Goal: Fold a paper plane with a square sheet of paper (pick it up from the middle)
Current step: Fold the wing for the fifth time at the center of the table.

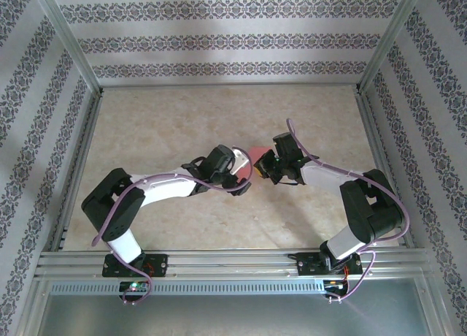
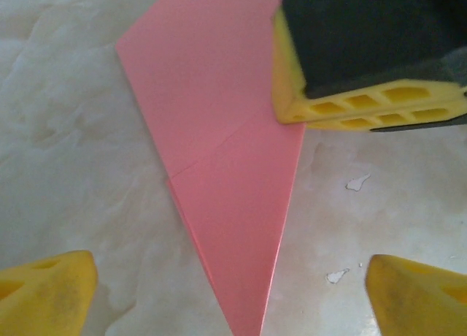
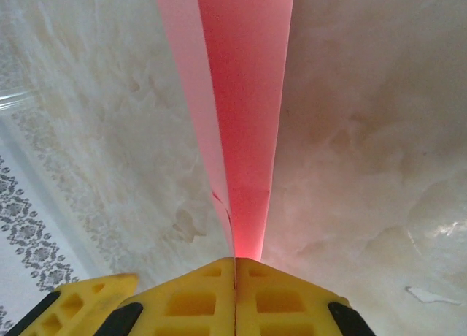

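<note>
We logged the pink plane held above the table around mid-table, between the two wrists. The left gripper hung over its pointed end with jaws spread wide, one finger on each side, touching nothing. The right gripper had its jaws pressed together, pinching the plane on its right side.

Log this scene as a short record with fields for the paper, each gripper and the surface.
paper: pink paper plane, narrow pointed kite shape with a crease, held above the table
left gripper: open, fingertips either side of the pointed end, apart from it
right gripper: shut on the pink paper plane, pinching its edge
surface: marble-patterned table
</note>
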Action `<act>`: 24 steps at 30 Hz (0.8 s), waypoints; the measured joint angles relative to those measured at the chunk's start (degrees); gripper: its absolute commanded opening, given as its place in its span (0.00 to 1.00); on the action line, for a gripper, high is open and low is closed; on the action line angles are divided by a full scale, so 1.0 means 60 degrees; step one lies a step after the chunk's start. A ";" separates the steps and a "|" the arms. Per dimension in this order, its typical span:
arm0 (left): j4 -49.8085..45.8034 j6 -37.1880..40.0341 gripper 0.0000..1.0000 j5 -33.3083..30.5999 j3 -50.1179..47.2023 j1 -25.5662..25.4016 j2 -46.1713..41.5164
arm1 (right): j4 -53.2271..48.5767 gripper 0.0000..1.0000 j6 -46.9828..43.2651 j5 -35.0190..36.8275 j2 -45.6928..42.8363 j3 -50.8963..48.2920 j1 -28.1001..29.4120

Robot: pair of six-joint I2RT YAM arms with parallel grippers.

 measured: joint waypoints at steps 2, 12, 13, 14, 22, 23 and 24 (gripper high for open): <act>0.0153 0.0455 0.81 0.0004 0.0051 -0.0091 0.0229 | -0.0004 0.08 0.0091 -0.0095 0.0000 0.0000 0.0000; 0.1523 0.1701 0.59 0.0000 -0.0127 -0.0160 0.0645 | -0.0004 0.09 0.0488 -0.0488 0.0011 0.0000 -0.0015; 0.1621 0.1763 0.57 0.0004 -0.0157 -0.0160 0.0667 | -0.0004 0.10 0.0510 -0.0517 0.0022 0.0000 -0.0033; 0.1694 0.1832 0.55 0.0004 -0.0197 -0.0160 0.0688 | 0.0000 0.10 0.0525 -0.0561 0.0029 0.0000 -0.0055; 0.1934 0.1971 0.43 0.0007 -0.0627 -0.0164 0.0729 | 0.0004 0.11 0.0597 -0.0860 0.0131 0.0000 -0.0066; 0.1971 0.1978 0.40 0.0000 -0.0692 -0.0164 0.0729 | 0.0004 0.11 0.0597 -0.0878 0.0164 0.0000 -0.0069; 0.2000 0.1974 0.37 0.0000 -0.0739 -0.0164 0.0732 | 0.0000 0.11 0.0597 -0.0922 0.0182 0.0000 -0.0102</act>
